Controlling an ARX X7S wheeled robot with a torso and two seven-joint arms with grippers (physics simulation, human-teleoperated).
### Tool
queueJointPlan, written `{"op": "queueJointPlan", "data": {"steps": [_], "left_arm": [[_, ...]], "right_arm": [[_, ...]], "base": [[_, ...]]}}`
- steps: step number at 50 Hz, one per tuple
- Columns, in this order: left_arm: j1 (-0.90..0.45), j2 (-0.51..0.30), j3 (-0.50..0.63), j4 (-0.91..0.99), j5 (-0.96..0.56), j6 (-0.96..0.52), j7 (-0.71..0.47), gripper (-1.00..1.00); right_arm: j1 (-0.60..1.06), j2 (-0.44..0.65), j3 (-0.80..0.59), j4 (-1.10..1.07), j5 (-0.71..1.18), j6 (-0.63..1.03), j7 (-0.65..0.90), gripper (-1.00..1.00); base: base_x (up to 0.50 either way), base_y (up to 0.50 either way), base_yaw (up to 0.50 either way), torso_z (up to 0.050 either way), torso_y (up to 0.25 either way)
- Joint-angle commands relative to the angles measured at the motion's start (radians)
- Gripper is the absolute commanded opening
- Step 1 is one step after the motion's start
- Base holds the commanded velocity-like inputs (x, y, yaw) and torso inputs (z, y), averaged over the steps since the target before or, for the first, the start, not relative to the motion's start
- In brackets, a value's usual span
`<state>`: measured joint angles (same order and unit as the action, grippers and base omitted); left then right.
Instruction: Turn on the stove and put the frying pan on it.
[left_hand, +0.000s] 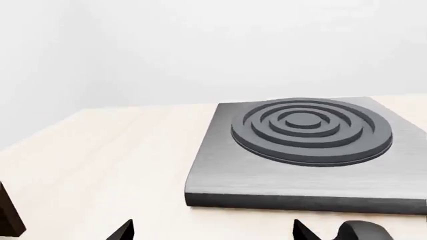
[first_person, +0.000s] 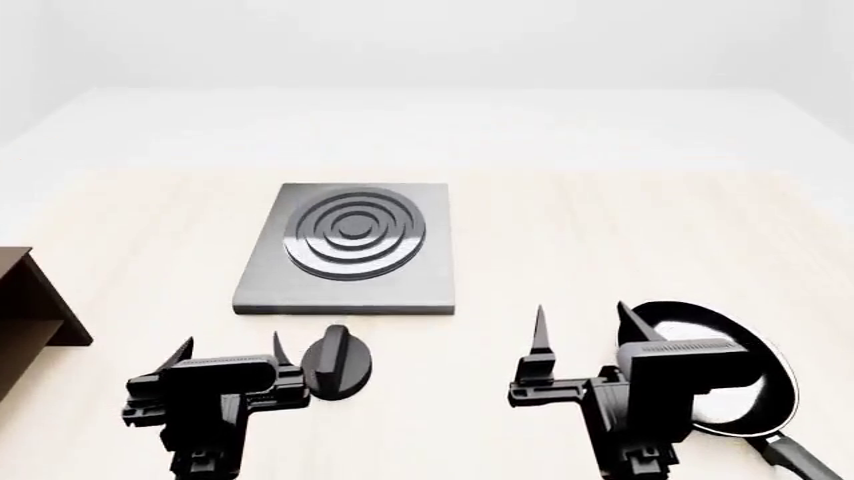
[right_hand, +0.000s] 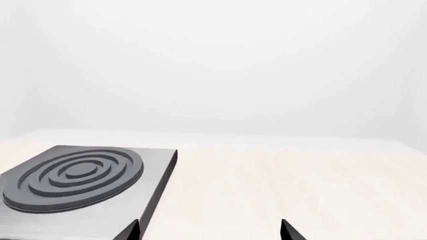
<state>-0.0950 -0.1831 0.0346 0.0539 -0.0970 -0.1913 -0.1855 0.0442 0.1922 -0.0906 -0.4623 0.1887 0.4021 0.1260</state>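
The stove (first_person: 350, 250) is a flat grey square plate with a ringed round burner (first_person: 352, 232) on the pale wooden table; it also shows in the left wrist view (left_hand: 300, 150) and the right wrist view (right_hand: 73, 190). Its black round knob (first_person: 334, 362) lies just in front of it, and its edge shows in the left wrist view (left_hand: 363, 230). The frying pan (first_person: 727, 372), black with a glossy pale inside, lies at the front right, partly hidden behind my right arm. My left gripper (first_person: 230, 348) is open and empty just left of the knob. My right gripper (first_person: 583, 326) is open and empty, left of the pan.
A brown wooden shelf (first_person: 30, 315) stands at the table's left edge; its dark corner shows in the left wrist view (left_hand: 10, 215). The table (first_person: 627, 240) ends at a white wall behind the stove.
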Motion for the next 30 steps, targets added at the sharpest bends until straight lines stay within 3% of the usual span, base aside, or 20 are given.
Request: {"op": "queueJointPlan", "data": {"steps": [1, 30], "left_arm": [[-0.033, 0.006, 0.014, -0.179, 0.013, 0.068, -0.006, 1.0], [-0.065, 0.035, 0.163, -0.242, 0.061, 0.078, 0.035, 1.0]], "right_arm": [[-0.001, 0.006, -0.009, 0.014, 0.002, -0.005, 0.005, 1.0], [0.0, 0.022, -0.011, 0.031, 0.02, -0.018, 0.017, 1.0]], "base": [[0.0, 0.0, 0.0, 0.0, 0.0], [0.0, 0.0, 0.0, 0.0, 0.0]]}}
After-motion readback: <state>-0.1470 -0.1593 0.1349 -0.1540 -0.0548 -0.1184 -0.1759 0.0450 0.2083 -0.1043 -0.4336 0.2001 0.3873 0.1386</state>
